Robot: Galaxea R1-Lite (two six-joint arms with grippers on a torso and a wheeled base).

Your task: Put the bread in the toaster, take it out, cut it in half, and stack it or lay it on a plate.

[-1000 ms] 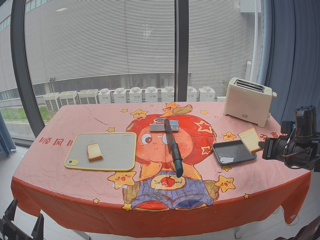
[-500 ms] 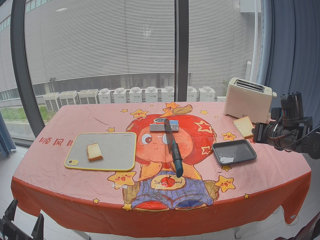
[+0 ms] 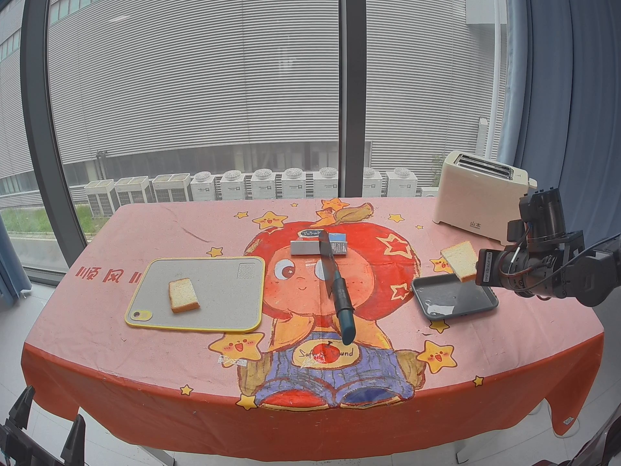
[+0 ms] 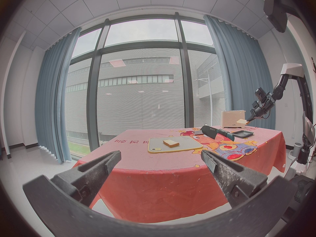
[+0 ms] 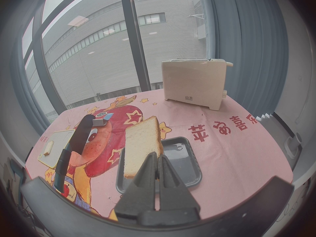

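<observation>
My right gripper (image 3: 480, 269) (image 5: 157, 160) is shut on a slice of bread (image 3: 460, 260) (image 5: 142, 145), held in the air above the far edge of the dark plate (image 3: 471, 303) (image 5: 192, 171). The white toaster (image 3: 480, 196) (image 5: 194, 82) stands behind it at the table's back right, slots up. A smaller piece of bread (image 3: 184, 294) (image 4: 171, 143) lies on the grey cutting board (image 3: 220, 292) (image 4: 184, 144) at the left. A knife (image 3: 336, 285) (image 5: 74, 142) lies in the middle of the table. My left gripper (image 4: 161, 168) is open, off the table's left side.
A small grey and blue knife rest (image 3: 318, 243) sits under the blade's tip. The table carries a red cartoon cloth (image 3: 194, 228). A window and blue curtain (image 3: 569, 85) stand behind the toaster.
My right gripper has carried the bread slice up, then leftward and inward, from the plate's right edge to above its far edge. The left arm and the other things are unmoved.
</observation>
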